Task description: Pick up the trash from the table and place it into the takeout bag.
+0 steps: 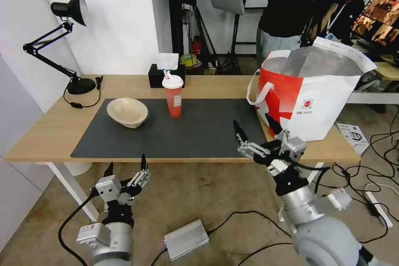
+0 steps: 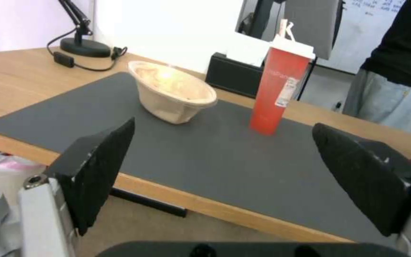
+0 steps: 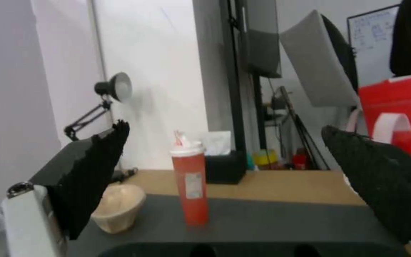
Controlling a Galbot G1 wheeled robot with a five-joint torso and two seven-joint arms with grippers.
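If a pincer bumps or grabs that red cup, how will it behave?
The cup is tall and narrow on a small base, so a high side push would probably tip it. Its lid and straw suggest there may be liquid inside, with weight unknown. The walls look thin and smooth, so a hard squeeze could buckle them.

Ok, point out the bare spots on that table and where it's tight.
Bare: grey mat between the red cup and takeout bag, and its front strip. Also the wood by the lamp. Crowded: cup, tissue box and beige bowl cluster.
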